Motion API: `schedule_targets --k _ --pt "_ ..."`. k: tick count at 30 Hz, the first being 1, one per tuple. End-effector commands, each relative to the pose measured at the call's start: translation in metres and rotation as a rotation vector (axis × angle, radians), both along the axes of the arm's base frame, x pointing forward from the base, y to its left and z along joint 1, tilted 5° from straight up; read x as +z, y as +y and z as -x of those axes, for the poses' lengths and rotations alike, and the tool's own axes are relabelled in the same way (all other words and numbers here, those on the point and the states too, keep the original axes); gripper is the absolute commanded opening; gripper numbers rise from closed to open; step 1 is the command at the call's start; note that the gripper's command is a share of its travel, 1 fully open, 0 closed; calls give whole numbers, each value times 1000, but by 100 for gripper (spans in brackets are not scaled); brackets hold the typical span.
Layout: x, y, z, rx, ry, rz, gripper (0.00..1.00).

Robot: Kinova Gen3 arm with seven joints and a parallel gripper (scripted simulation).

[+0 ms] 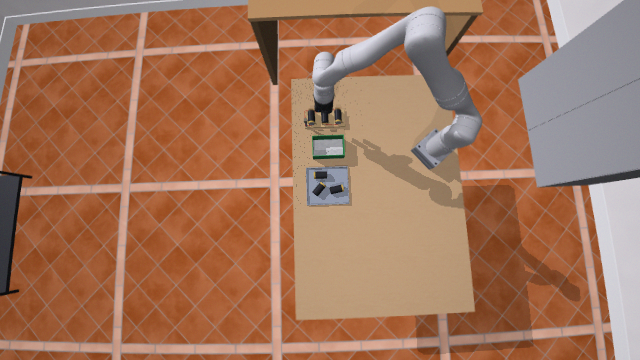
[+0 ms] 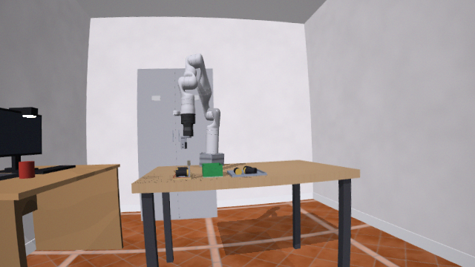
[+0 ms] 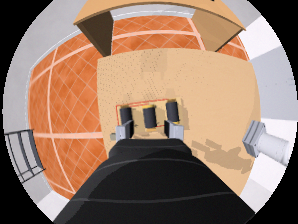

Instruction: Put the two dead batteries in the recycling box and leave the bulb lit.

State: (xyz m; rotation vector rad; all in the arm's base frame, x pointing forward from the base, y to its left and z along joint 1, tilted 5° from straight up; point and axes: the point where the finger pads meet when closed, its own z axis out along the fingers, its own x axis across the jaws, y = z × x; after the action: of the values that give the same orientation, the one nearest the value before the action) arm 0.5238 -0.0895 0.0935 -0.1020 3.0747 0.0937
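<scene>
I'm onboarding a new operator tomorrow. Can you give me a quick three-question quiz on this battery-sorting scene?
1. True or false: the gripper is shut on a battery.
2. How many batteries lie in the grey tray? A) one B) three C) five
3. Fill in: the green recycling box stands between the tray and the battery ____.

Key:
1. False; the fingers are wide open with nothing between them, well above the table.
2. B.
3. Holder, where three batteries sit below the gripper.
</scene>
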Motion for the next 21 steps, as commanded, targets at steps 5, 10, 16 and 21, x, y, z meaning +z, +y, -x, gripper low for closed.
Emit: schedule_targets --k 5,10,16,21 --pt "-5 -9 1 82 -2 0 100" --pt "-6 -9 1 106 -3 1 100" --pt "-7 -10 1 120 -4 1 100" --pt "-7 -10 1 120 -4 1 100"
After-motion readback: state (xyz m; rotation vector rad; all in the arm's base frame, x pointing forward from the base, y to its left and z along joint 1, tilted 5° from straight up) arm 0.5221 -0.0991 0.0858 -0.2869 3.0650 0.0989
